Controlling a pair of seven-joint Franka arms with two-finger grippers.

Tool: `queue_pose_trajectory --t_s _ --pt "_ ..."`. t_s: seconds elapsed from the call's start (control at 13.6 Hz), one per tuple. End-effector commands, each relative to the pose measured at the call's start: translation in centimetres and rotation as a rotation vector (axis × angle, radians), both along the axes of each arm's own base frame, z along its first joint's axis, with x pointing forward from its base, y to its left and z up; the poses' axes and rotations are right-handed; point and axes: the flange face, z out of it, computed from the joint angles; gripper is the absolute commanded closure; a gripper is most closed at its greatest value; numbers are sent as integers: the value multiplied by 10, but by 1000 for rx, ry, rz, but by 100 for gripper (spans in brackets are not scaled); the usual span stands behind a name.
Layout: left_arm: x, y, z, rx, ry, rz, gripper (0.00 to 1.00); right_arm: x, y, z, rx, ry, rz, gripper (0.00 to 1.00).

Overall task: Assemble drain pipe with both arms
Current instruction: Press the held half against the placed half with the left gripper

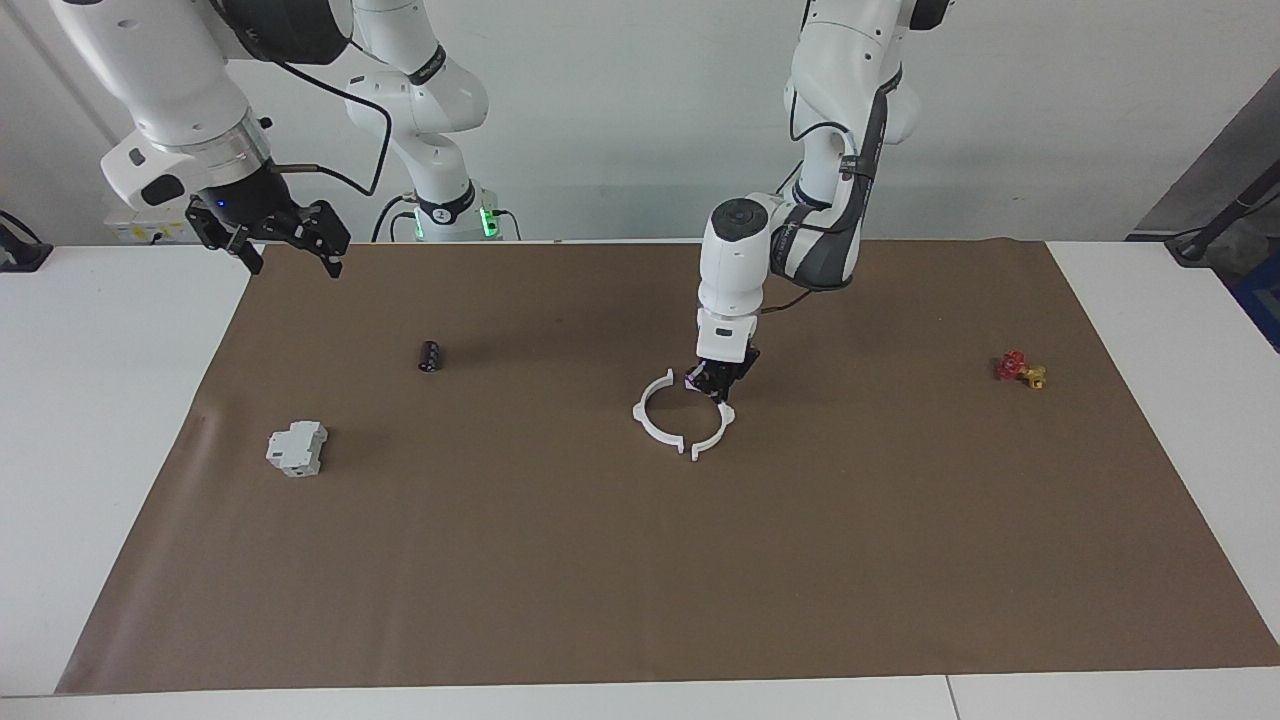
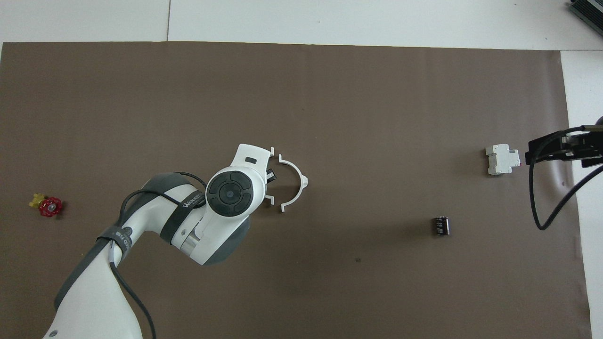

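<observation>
While left tool (image 1: 716, 384) grips one half-ring (image 1: 714, 432), ends nearly meet.

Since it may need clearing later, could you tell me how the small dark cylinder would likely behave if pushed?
The dark cylinder lies on its side on the brown mat, so it would probably roll. It looks small and likely light. Nothing touches it.
</observation>
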Motion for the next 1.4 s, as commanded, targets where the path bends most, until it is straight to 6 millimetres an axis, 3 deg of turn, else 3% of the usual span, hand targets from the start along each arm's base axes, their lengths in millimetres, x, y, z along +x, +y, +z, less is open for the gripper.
queue_pose_trajectory --t_s 0.0,1.33 --pt "-3 -1 0 -3 -26 17 100 -2 -3 -1 0 -11 16 0" --pt "-17 -8 -8 -3 -18 16 100 -2 -3 -1 0 -11 17 0"
